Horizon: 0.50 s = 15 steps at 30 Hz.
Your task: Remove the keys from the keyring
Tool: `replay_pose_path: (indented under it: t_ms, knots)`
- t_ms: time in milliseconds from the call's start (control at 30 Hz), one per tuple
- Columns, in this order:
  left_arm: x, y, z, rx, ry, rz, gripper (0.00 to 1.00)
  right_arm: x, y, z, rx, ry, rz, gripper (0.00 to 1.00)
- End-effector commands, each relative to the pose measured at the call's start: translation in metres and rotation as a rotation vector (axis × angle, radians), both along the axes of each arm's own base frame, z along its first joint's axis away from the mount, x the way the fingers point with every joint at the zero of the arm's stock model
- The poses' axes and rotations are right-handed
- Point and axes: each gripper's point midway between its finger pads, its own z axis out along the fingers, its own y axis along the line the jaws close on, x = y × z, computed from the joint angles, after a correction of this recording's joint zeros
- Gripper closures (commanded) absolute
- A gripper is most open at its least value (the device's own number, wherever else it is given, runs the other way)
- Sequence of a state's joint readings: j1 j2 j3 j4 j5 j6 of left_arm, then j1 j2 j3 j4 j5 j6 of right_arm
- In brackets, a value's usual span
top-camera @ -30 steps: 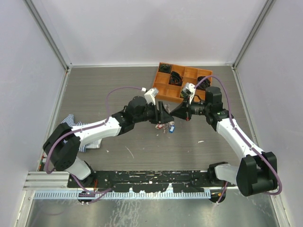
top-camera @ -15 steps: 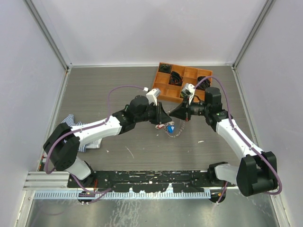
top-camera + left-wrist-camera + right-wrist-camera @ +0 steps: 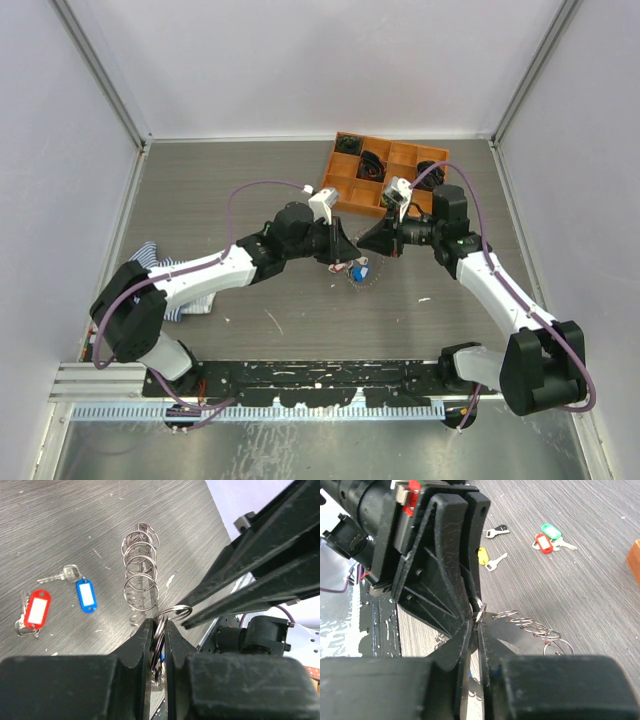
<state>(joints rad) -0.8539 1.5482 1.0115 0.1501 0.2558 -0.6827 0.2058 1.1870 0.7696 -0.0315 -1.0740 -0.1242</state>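
The left jaws are clamped on an end link of the keyring (image 3: pixel 140 562). The right jaws are slightly open just beside them.

Surface (image 3: pixel 250 180) is grey with a streaky wood-grain look. Keys (image 3: pixel 70 572) are silver, with a blue tag (image 3: pixel 86 595), red tag (image 3: pixel 37 610), yellow tag (image 3: pixel 482 556) and green tag (image 3: pixel 550 530). Keyring (image 3: pixel 141 575) is shiny silver too. Left pincer (image 3: pixel 159 630) and right pincer (image 3: pixel 474 622) are plain black. Tray (image 3: pixel 345 192) is orange, cloth (image 3: pixel 148 252) is blue-and-white striped, and the cables (image 3: pixel 245 195) are purple.
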Motion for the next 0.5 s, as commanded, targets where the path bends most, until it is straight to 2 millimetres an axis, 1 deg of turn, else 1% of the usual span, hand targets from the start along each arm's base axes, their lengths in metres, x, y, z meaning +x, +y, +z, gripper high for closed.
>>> replay_pose_path:
  t_ms: [0,100,267,300,400,467]
  knots:
    - [0.004,0.005,0.03,-0.031,-0.066,0.02,1.0,-0.008,0.002,0.035,0.053,-0.114,0.068,0.78]
    - [0.002,0.007,0.032,-0.03,-0.064,0.021,1.0,-0.012,-0.002,0.039,0.06,-0.122,0.088,0.63]
    - [0.0,0.013,0.036,-0.037,-0.073,0.035,1.0,-0.015,-0.015,0.042,0.045,-0.171,0.106,0.46]
    - [0.0,0.014,0.039,-0.044,-0.076,0.042,1.0,-0.017,-0.017,0.04,0.031,-0.192,0.119,0.42]
    - [-0.001,0.018,0.051,-0.073,-0.082,0.061,1.0,-0.029,-0.02,0.022,-0.023,-0.265,0.183,0.27]
    - [-0.001,0.021,0.058,-0.083,-0.075,0.081,1.0,-0.037,-0.021,0.012,-0.035,-0.315,0.228,0.15]
